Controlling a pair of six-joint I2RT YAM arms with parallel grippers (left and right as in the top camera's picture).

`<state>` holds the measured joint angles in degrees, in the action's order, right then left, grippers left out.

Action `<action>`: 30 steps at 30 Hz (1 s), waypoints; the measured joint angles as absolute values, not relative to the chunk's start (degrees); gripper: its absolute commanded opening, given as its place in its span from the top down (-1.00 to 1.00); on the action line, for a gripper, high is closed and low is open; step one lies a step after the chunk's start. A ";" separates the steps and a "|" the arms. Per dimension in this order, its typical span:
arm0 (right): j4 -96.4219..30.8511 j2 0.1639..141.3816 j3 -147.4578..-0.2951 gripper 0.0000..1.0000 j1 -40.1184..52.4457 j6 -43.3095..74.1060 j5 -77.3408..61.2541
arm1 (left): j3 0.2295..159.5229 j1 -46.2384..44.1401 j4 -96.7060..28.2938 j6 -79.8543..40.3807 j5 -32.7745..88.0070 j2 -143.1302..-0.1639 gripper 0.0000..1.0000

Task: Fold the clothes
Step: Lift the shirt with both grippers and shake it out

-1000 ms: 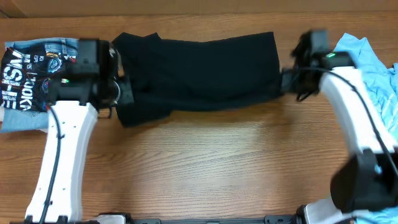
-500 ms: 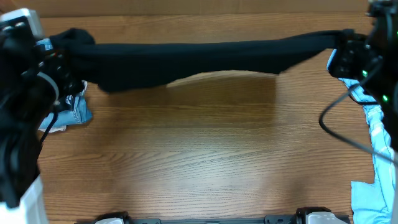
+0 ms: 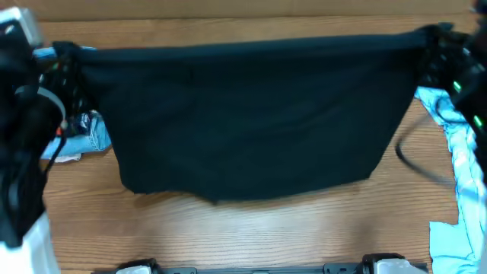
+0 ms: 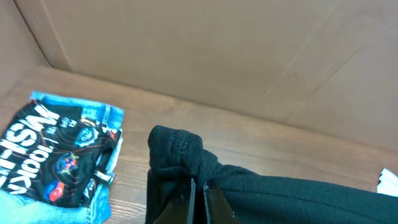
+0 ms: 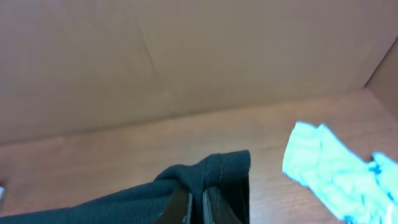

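The clothes [image 3: 251, 114], a plain black T-shirt, hang as a wide sheet stretched between both arms, lifted off the table toward the overhead camera. My left gripper [image 3: 67, 61] is shut on the shirt's top left corner. In the left wrist view that hem bunches above the left gripper [image 4: 198, 188] and the fabric [image 4: 292, 190] runs off to the right. My right gripper [image 3: 428, 47] is shut on the top right corner. In the right wrist view the stitched hem [image 5: 217, 168] folds over the right gripper [image 5: 198, 198]. The shirt's lower edge hangs loose and uneven.
A black garment with white lettering and colourful graphics [image 4: 56, 155] lies on blue denim at the table's left [image 3: 87, 133]. A light blue cloth [image 3: 460, 152] lies along the right side [image 5: 329, 165]. A cardboard wall [image 4: 217, 50] backs the wooden table [image 3: 251, 236].
The shirt has dropped open from a narrow stretched band into a wide hanging sheet. Both grippers stay shut on its corners, spread far apart and raised.
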<state>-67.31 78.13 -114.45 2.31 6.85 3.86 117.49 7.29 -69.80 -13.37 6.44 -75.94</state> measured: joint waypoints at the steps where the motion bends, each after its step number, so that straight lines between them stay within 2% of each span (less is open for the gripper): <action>1: -67.29 80.29 -114.45 0.92 2.31 6.83 3.86 | 117.49 7.29 -69.32 -13.34 6.74 -77.41 0.92; 5: -64.88 90.41 -114.41 0.92 2.39 6.48 3.81 | 117.47 7.27 -64.31 -13.34 8.23 -85.95 0.92; 9: -55.37 98.32 -113.99 0.92 2.44 5.67 3.92 | 117.34 7.27 -52.10 -13.34 10.31 -94.24 0.92; 13: -46.50 100.57 -113.93 0.92 2.39 5.30 4.93 | 117.19 7.29 -37.56 -14.09 13.58 -98.87 0.92; 16: -46.74 100.51 -116.53 0.92 2.13 5.21 5.41 | 118.80 7.57 -34.13 -15.22 15.84 -99.11 0.92; 18: -49.21 100.44 -119.52 0.92 1.67 5.08 5.39 | 122.41 7.88 -36.62 -15.51 17.06 -99.11 0.92; 23: -62.35 98.63 -122.39 0.92 0.40 4.89 5.15 | 128.79 8.03 -55.07 -14.98 18.94 -96.62 0.92; 27: -74.63 99.02 -121.23 0.92 -0.03 4.86 5.26 | 128.51 8.03 -73.19 -14.50 19.14 -95.79 0.92; 30: -80.23 100.51 -117.78 0.92 -0.10 4.86 5.54 | 124.97 8.01 -81.45 -13.45 19.03 -97.10 0.92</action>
